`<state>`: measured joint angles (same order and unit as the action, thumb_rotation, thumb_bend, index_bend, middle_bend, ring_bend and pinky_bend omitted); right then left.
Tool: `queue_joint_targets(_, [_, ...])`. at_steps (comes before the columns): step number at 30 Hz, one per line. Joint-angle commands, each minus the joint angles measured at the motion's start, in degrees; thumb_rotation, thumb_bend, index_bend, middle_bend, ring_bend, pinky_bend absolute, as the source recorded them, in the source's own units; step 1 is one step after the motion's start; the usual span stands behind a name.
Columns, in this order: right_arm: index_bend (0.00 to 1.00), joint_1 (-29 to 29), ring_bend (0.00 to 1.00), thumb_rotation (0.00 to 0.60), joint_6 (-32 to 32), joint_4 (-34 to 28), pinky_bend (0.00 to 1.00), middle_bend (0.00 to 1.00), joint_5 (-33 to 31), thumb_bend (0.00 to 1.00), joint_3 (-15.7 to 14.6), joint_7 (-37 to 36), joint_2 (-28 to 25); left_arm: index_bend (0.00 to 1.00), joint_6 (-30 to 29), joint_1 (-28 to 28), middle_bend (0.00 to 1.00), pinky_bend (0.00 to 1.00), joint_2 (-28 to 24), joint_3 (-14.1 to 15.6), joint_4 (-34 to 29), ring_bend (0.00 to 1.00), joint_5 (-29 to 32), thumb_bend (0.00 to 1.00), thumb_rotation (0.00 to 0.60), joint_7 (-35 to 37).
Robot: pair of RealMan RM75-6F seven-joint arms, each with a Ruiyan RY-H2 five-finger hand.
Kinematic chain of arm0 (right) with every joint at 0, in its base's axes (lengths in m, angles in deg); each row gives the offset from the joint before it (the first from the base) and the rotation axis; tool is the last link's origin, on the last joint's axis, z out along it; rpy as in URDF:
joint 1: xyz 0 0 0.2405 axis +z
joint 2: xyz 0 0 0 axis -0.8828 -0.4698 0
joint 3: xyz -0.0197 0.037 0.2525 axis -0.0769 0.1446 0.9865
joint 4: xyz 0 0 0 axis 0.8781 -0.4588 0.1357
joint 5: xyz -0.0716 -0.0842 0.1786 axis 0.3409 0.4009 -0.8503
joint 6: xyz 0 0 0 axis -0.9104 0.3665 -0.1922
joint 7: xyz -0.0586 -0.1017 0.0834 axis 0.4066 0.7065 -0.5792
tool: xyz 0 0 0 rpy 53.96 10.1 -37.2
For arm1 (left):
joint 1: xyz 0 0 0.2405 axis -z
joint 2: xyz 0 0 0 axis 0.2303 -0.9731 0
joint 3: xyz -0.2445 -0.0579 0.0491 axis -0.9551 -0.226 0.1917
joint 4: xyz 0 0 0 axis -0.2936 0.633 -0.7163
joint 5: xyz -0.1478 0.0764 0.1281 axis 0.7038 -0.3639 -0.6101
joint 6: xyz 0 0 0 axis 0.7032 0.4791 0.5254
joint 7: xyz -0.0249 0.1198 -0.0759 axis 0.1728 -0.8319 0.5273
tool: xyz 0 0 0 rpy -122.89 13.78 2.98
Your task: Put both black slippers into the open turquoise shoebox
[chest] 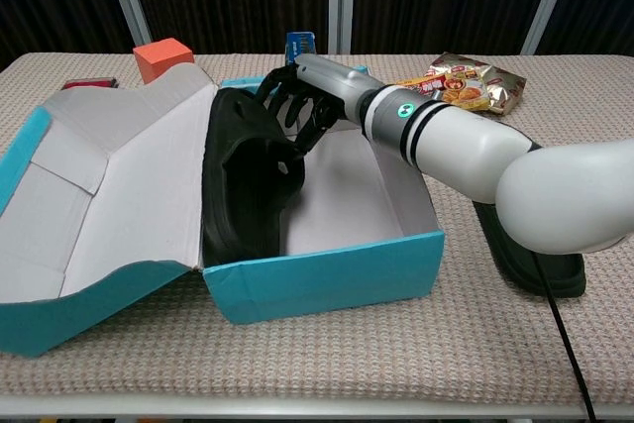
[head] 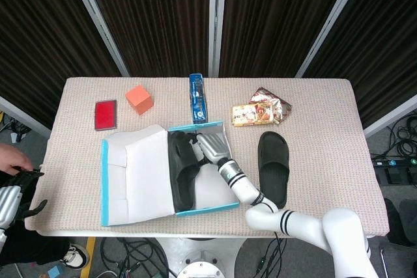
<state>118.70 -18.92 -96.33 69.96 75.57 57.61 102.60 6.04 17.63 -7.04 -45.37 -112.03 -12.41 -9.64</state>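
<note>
One black slipper [head: 180, 168] [chest: 248, 195] lies on its side inside the open turquoise shoebox [head: 207, 210] [chest: 327, 274], against the box's left wall. My right hand [head: 201, 146] [chest: 300, 106] reaches into the box from the right and grips this slipper by its strap. The second black slipper [head: 273, 167] [chest: 540, 266] lies flat on the table right of the box; my right forearm hides most of it in the chest view. The box lid [head: 133, 174] [chest: 109, 185] is folded out to the left. My left hand [head: 14, 198] hangs off the table's left edge, fingers apart, holding nothing.
Along the back of the table are a red card [head: 105, 114], an orange block [head: 139, 98] [chest: 161, 56], a blue carton [head: 198, 97] and snack packets [head: 260, 111] [chest: 466, 81]. A person's hand [head: 9, 158] shows at the left edge near my left hand.
</note>
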Motion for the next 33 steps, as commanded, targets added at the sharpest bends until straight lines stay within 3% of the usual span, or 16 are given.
queue_joint_targets(1, [0.64,0.31,0.34,0.6,0.41,-0.04,0.5,0.54,-0.2,0.17,0.13,0.44,0.12,0.24,0.05,0.03,0.23,0.25,0.08,-0.01,0.1,0.13,0.01,0.26,0.6,0.01])
queue_joint_targets(13, [0.65,0.74,0.34,0.6,-0.05,0.97,0.5,0.54,-1.97,0.21,0.26,5.48,0.28,0.24,0.26,-0.03,0.23,0.25,0.6,-0.01,1.2,0.13,0.2,0.26,0.6,0.51])
queue_joint_targets(17, [0.62,0.81,0.33,0.6,0.58,0.16,0.5,0.51,-2.31,0.12,0.26,6.13,-0.32,0.24,0.53,-0.03,0.23,0.25,0.8,0.15,1.53,0.13,0.17,0.26,0.6,0.56])
queue_joint_targets(20, [0.52,0.91,0.28,0.6,2.18,-0.88,0.48,0.46,-2.8,0.04,0.36,5.61,-1.24,0.24,0.49,0.03,0.23,0.25,0.82,0.02,1.51,0.13,0.21,0.26,0.6,0.64])
queue_joint_targets(27, [0.06,1.65,0.06,0.6,8.96,-3.41,0.31,0.24,-6.01,0.0,-0.23,5.44,-4.62,0.24,0.65,-0.02,0.23,0.25,0.87,0.09,1.61,0.13,0.28,0.26,0.6,1.01])
queue_joint_targets(29, [0.01,1.64,0.01,0.6,9.53,-4.13,0.26,0.18,-6.81,0.0,-0.18,5.38,-5.34,0.24,0.85,-0.03,0.23,0.25,0.95,0.15,1.76,0.13,0.34,0.26,0.6,1.08])
queue_joint_targets(33, [0.0,1.36,0.0,0.6,9.74,-6.89,0.24,0.13,-8.24,0.0,0.36,4.87,-7.35,0.24,0.74,-0.07,0.23,0.25,1.01,0.15,1.96,0.13,0.28,0.26,0.6,1.25])
